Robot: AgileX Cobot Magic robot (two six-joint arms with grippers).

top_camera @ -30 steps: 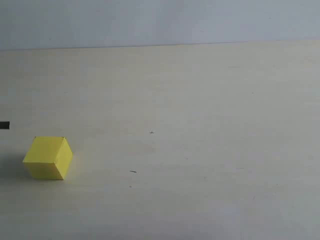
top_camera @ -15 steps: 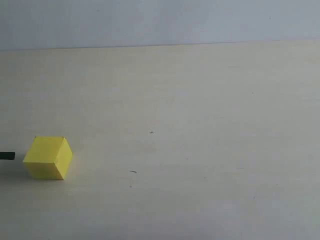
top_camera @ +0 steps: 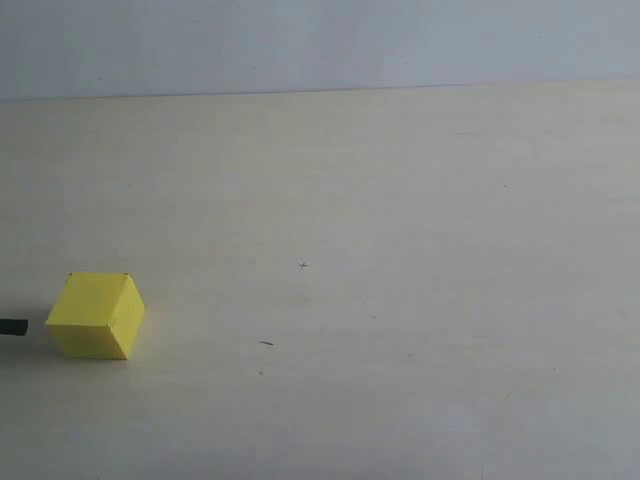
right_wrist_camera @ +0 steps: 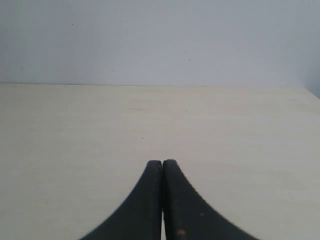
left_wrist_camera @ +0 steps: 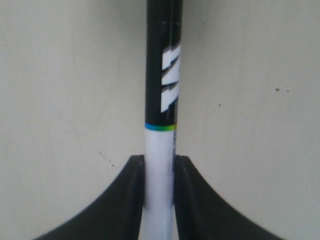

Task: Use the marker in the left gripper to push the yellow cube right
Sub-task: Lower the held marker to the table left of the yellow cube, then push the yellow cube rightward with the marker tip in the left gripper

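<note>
The yellow cube point(top_camera: 97, 315) rests on the pale table at the far left of the exterior view. Just left of it, a short black tip of the marker point(top_camera: 12, 327) pokes in from the frame edge, a small gap away from the cube. In the left wrist view my left gripper point(left_wrist_camera: 159, 162) is shut on the marker point(left_wrist_camera: 162, 75), clamping its white barrel, with the black printed cap reaching out beyond the fingers. The cube does not show in that view. My right gripper point(right_wrist_camera: 162, 164) is shut with nothing in it, over bare table, and is out of the exterior view.
The cream table point(top_camera: 400, 250) runs back to a pale grey wall point(top_camera: 320, 45). A few small dark specks point(top_camera: 266, 343) mark the surface right of the cube.
The marker tip has dropped lower at the left edge, from above the cube's top to the level of its lower half. The cube has not moved.
</note>
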